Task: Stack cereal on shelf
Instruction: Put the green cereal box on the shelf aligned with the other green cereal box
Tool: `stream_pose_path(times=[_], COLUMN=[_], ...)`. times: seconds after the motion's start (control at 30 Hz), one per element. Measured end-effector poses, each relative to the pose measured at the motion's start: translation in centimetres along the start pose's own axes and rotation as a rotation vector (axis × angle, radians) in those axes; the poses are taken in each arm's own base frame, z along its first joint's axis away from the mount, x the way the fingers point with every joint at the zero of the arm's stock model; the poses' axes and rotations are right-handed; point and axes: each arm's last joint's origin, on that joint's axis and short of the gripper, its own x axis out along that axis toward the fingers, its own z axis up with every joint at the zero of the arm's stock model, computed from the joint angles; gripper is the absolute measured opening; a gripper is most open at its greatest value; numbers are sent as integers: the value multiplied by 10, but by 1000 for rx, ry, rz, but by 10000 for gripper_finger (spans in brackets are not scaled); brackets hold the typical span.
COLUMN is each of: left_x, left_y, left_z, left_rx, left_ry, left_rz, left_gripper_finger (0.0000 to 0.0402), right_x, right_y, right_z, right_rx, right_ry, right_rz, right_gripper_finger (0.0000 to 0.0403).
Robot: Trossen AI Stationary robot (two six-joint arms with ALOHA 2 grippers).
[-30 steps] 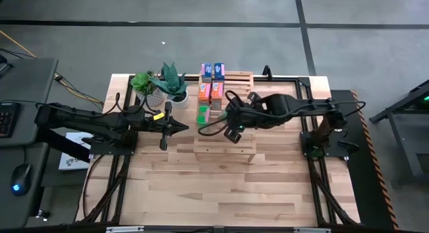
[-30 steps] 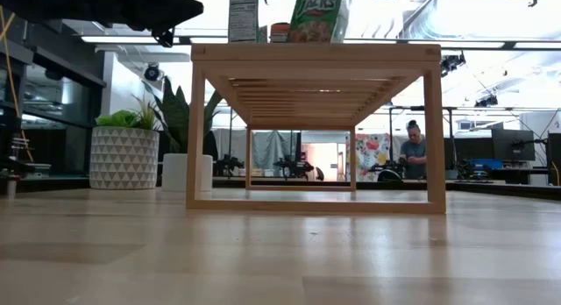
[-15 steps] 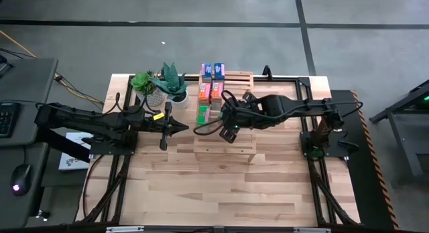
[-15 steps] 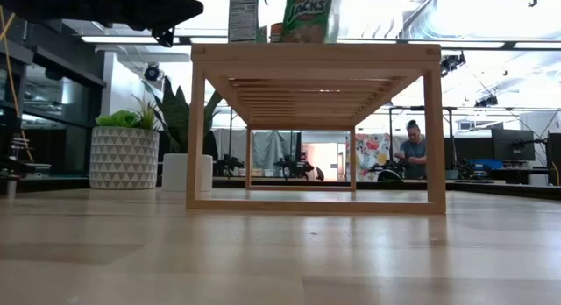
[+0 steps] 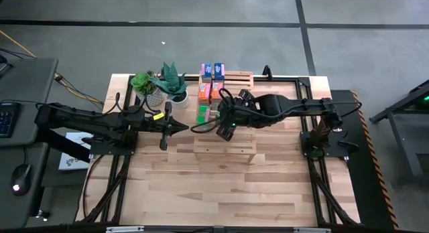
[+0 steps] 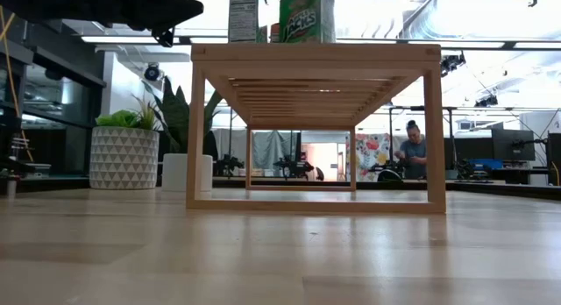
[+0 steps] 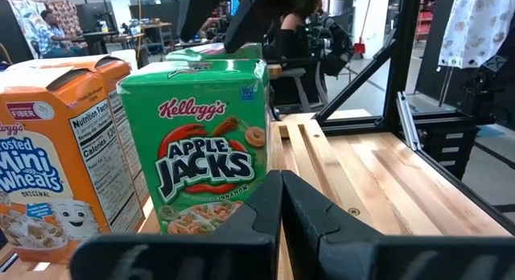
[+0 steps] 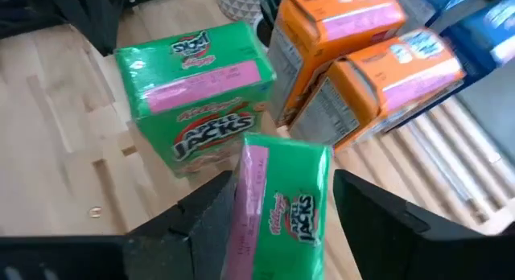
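I have the right gripper (image 8: 278,195) over the left end of the shelf (image 5: 234,144), its fingers (image 8: 205,207) spread with a green cereal box (image 8: 278,203) sitting between them. In the right wrist view there looks to be a gap between each finger and the box sides, so I read it as loose rather than pinched, though I cannot be sure that nothing touches. In the low view that box (image 6: 307,16) stands upright on the shelf top (image 6: 316,53), beside another box (image 6: 244,16) to its left in that view.

The second green box (image 8: 193,95) stands just beside it, near the shelf edge. In the left wrist view I see its printed front (image 7: 205,147) square on. Next along the row are the two orange boxes (image 8: 362,51), side by side and touching. One of them (image 7: 52,151) stands right against the green box in the left wrist view. Past those, the two blue boxes (image 5: 212,70) sit at the far end of the shelf in the high view. All six boxes are up on the slatted top, in pairs along its left side.

The left gripper (image 5: 165,125) hangs over the table (image 5: 201,186) to the left of the shelf, fingers pressed together and holding nothing, pointed at the green box. Two potted plants (image 5: 159,84) stand on the table near the far left corner of the shelf. A person (image 6: 412,152) stands in the room beyond, seen under the shelf.
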Motion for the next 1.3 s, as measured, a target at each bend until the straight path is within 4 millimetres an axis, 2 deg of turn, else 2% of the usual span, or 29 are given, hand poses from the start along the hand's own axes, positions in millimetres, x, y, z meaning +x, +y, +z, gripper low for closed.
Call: stream_pose_path(times=[0.33, 0.5, 0.73, 0.87, 1.0, 1.13, 1.23, 1.3], left_x=[0, 0, 0, 0, 0, 0, 0, 0], left_y=[0, 0, 0, 0, 0, 0, 0, 0], left_z=[0, 0, 0, 0, 0, 0, 0, 0], left_rx=[0, -3, -2, -2, -2, -1, 0, 1], left_ry=[1, 2, 2, 0, -1, 0, -1, -1], left_rz=[0, 0, 0, 0, -1, -1, 0, 3], left_gripper_finger=[0, 0, 0, 0, 1, 1, 1, 1], right_x=[-20, -37, -52, -58, -48, -43, -40, -36], right_y=[-8, -14, -12, -6, -13, -35, -50, -55], right_z=[6, -4, -36, -55, -89, -131, -156, -166], right_rx=[-54, -80, -108, -139, -135, -47, 76, 158], right_ry=[-90, -49, 89, 88, 127, 146, 68, -49], right_rz=[29, 9, -176, -165, -229, -296, -268, -210], right_gripper_finger=[206, 206, 206, 189, 143, 77, 21, 7])
